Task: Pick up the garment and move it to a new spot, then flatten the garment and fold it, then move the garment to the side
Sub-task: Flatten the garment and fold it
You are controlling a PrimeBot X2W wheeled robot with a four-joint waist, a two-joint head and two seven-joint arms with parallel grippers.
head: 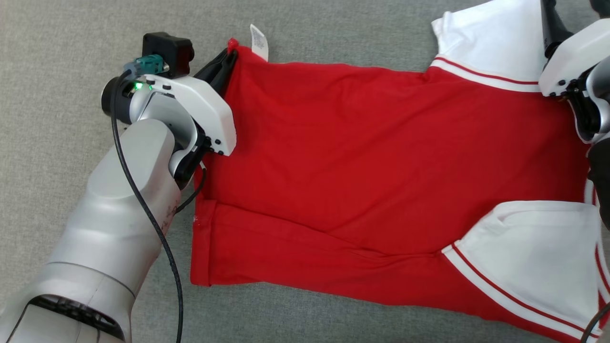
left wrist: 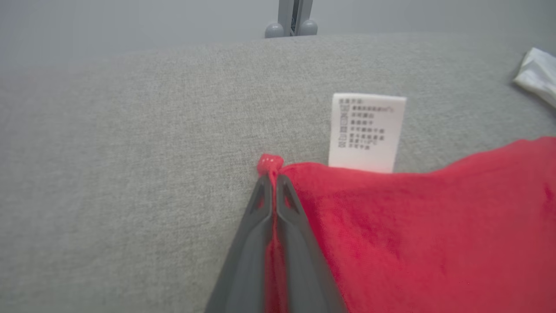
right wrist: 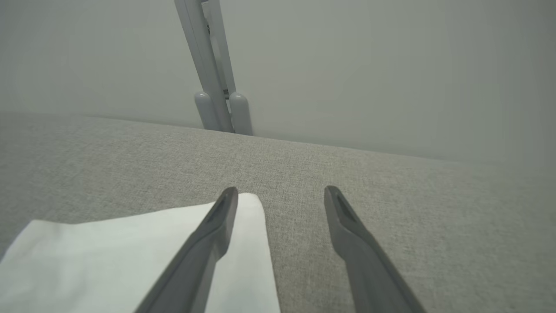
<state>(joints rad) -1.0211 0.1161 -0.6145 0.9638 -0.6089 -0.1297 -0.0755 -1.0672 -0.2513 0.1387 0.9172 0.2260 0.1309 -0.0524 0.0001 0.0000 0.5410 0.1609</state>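
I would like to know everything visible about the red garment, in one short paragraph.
The garment is a red knit shirt with white sleeves trimmed with red stripes. It lies spread, mostly flat, on the grey cloth surface, with a long crease near the front edge. A white care label sticks out at its far edge. The left gripper is shut on the far hem corner; the open right gripper is at the far sleeve.

Reads as a robot lab or test cell. The bench point(head: 71, 38) is covered in plain grey fabric, with a flat grey wall point(right wrist: 391, 65) right behind it. In the left wrist view, a grey metal stand post point(right wrist: 213, 65) with two rounded feet sits at 12 o'clock past the far edge.
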